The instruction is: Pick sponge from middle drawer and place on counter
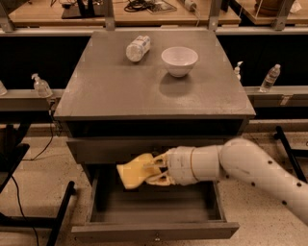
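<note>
The pale yellow sponge (131,172) hangs in the air above the open middle drawer (154,211), at about the height of the closed drawer front above it. My gripper (153,172) is shut on the sponge's right end, with the white arm reaching in from the right. The grey counter (144,81) lies above and behind. The drawer's grey tray shows nothing else inside.
A white bowl (179,60) and a plastic bottle lying on its side (138,47) sit at the back of the counter. Bottles (271,78) stand on side shelves left and right. A wooden workbench (120,12) runs behind. Black stand legs (57,211) are at the left.
</note>
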Robot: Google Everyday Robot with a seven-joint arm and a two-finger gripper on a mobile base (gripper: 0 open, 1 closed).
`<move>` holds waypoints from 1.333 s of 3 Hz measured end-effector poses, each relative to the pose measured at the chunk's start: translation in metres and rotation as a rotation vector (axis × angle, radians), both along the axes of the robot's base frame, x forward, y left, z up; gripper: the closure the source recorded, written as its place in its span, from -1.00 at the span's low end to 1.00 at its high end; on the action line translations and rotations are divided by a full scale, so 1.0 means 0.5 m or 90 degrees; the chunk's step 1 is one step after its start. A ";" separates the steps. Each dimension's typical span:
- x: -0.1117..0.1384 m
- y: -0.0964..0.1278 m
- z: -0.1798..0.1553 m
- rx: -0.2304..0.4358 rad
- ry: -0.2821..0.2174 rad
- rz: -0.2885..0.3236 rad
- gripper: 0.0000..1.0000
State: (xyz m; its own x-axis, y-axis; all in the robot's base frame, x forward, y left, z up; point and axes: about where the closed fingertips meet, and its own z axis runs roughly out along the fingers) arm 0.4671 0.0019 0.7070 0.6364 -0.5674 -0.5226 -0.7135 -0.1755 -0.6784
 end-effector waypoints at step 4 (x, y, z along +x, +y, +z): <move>0.180 -0.081 0.377 -0.161 0.026 -0.007 1.00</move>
